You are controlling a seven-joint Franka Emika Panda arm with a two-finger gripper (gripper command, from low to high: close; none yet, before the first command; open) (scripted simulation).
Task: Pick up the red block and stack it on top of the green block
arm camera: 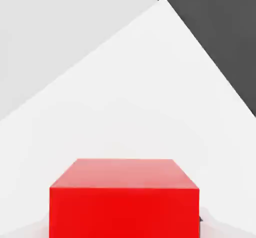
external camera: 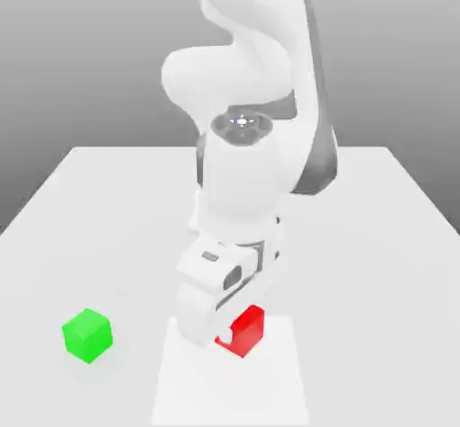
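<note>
While gripper [external camera: 218, 331] is lowered at red block [external camera: 244, 330] on table [external camera: 108, 200], finger state cannot be told; green block [external camera: 87, 334] seen well apart.

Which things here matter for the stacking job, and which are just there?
Job:
- small glossy red cube, by the end effector
- small plain green cube, apart at the exterior view's left

Just there:
- white table top
- paler white rectangular patch under the red cube

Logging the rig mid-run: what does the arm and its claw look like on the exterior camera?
The arm is glossy white with rounded, bulbous link housings and a dark grey panel down one side. A round cap with a small pale mark tops the wrist joint. The claw has a white, blocky body with dark recesses. No cables show.
</note>
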